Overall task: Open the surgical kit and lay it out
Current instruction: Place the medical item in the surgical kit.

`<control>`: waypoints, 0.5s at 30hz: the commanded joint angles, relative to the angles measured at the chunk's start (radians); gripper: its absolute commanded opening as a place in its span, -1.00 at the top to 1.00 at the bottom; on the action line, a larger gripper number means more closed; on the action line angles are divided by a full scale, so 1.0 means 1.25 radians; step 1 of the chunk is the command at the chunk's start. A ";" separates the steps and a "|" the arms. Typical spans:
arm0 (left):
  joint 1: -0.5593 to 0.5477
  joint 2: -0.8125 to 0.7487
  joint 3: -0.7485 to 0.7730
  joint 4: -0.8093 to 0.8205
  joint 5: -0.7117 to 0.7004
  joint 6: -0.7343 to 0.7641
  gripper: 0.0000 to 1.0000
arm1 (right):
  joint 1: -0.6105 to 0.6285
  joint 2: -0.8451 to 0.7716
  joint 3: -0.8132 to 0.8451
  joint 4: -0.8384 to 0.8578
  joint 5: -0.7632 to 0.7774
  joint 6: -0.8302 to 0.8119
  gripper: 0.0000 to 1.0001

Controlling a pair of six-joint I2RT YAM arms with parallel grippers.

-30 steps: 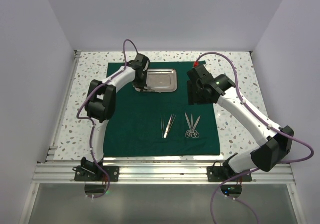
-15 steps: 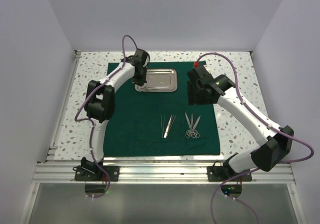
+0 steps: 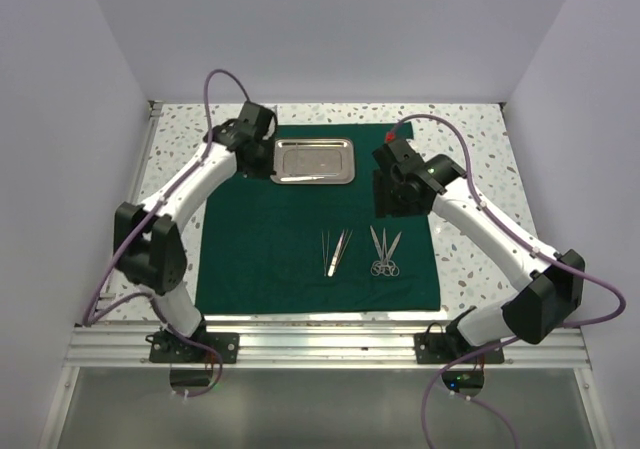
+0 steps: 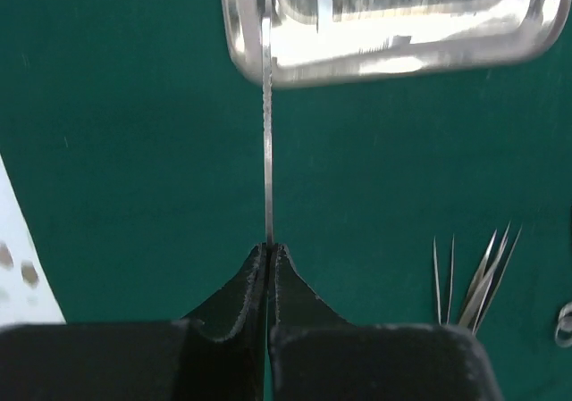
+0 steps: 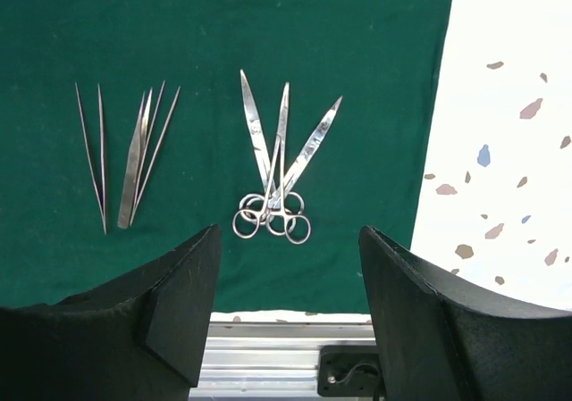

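The left gripper [image 4: 269,251] is pinched tight on a thin silver tool [image 4: 266,151]. The tool's far end reaches over the left rim of the steel tray [image 4: 402,64], which sits at the far side of the green cloth [image 3: 270,239]. The right gripper [image 5: 288,238] hangs wide apart and empty over the cloth's right part, near the tray but apart from it. Closer to the arms lie tweezers [image 3: 335,251] and, just beside them, fanned ring-handled scissors [image 3: 384,253]. The cloth is spread flat on a speckled white table [image 3: 480,139]. A metal rail [image 3: 320,344] runs along the table's near edge, and plain pale walls [image 3: 330,29] stand around it.
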 commanded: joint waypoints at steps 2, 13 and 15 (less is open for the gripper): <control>-0.035 -0.176 -0.228 0.019 0.001 -0.072 1.00 | -0.002 -0.027 -0.027 0.030 -0.043 0.018 -0.33; -0.097 -0.363 -0.530 0.061 0.033 -0.181 0.52 | -0.002 -0.017 -0.038 0.046 -0.077 0.007 -0.31; -0.103 -0.373 -0.532 0.057 0.032 -0.188 0.28 | -0.002 -0.014 -0.027 0.040 -0.072 0.000 -0.30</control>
